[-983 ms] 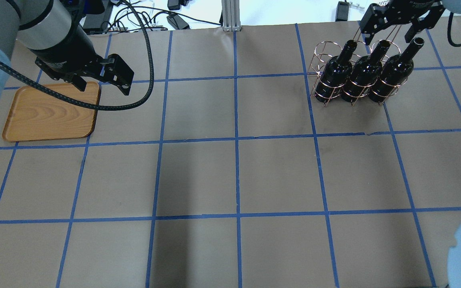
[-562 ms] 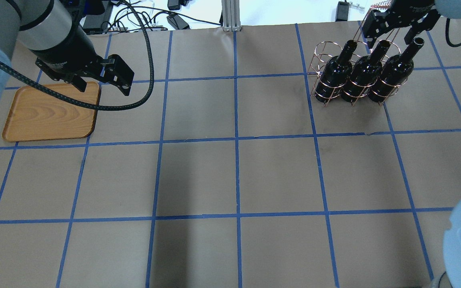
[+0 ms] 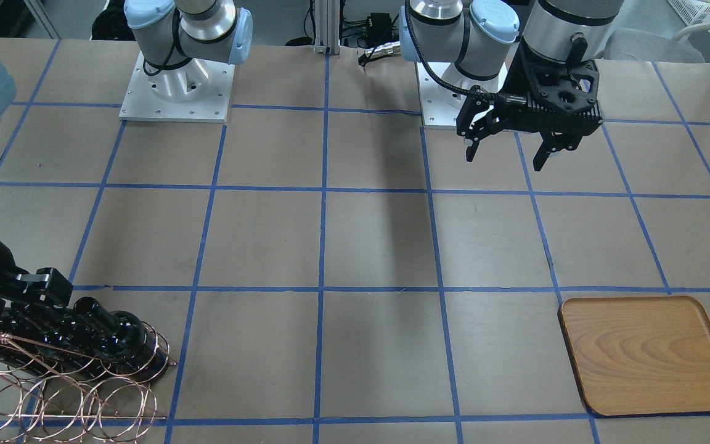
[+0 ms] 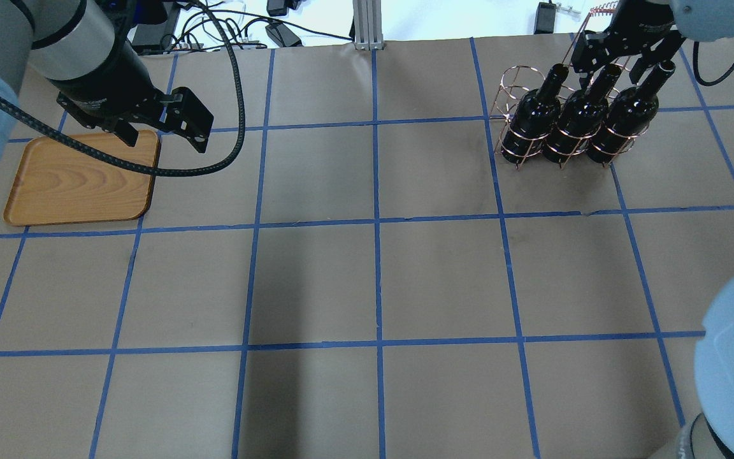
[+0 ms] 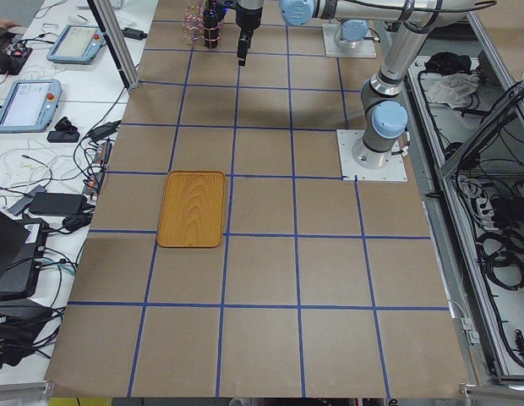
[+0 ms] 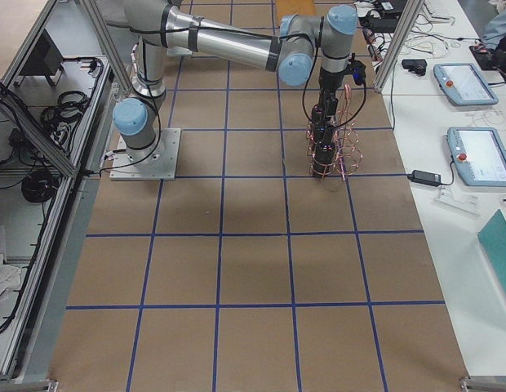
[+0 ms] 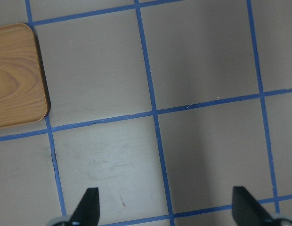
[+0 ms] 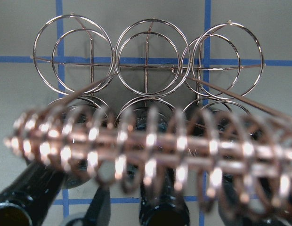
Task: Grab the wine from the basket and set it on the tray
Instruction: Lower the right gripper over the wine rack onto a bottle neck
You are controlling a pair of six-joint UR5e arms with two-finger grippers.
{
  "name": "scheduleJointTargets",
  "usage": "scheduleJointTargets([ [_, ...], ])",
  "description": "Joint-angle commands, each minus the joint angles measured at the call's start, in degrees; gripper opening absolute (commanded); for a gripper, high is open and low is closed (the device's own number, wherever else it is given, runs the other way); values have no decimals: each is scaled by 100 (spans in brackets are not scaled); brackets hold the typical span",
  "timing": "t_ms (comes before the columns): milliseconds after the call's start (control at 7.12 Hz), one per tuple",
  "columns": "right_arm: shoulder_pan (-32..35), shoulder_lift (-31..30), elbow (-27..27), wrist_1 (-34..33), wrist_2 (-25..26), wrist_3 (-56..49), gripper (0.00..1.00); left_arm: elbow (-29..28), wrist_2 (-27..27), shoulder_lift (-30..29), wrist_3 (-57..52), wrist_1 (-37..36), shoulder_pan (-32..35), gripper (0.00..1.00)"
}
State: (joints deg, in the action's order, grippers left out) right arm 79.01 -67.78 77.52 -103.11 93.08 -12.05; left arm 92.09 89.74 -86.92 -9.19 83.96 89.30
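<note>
Three near-black wine bottles [image 4: 574,118] stand in the copper wire basket [image 4: 513,83] at the far right. My right gripper [image 4: 612,64] is open. It is down at the bottle tops, with a finger on either side of the middle bottle's neck [image 4: 606,76]. In the right wrist view the twisted handle [image 8: 150,146] blurs across the middle bottle's neck [image 8: 162,207]. The wooden tray [image 4: 80,178] lies far left, empty. My left gripper [image 4: 163,127] is open and empty above the tray's near right corner. The left wrist view shows that corner [image 7: 16,77].
Brown paper with a blue tape grid [image 4: 376,223] covers the table. Cables and power bricks [image 4: 278,29] lie past the far edge. The basket's back row of rings [image 8: 148,52] holds nothing. The arm bases [image 3: 176,86] are on the robot's side.
My right gripper has come down and toward the basket, from above the bottle tops to around the middle bottle's neck. The left arm, tray and bottles have not moved.
</note>
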Motion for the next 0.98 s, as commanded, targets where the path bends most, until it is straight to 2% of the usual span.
scheduleJointTargets([
  [0, 0, 45, 9, 1, 0, 1, 55, 1, 0, 0, -4, -3, -18, 100],
  [421, 0, -16, -26, -16, -166, 36, 27, 1, 0, -9, -4, -20, -27, 100],
  [843, 0, -462, -219, -8, -176, 89, 26, -25, 0, -9, -4, -20, -53, 100],
])
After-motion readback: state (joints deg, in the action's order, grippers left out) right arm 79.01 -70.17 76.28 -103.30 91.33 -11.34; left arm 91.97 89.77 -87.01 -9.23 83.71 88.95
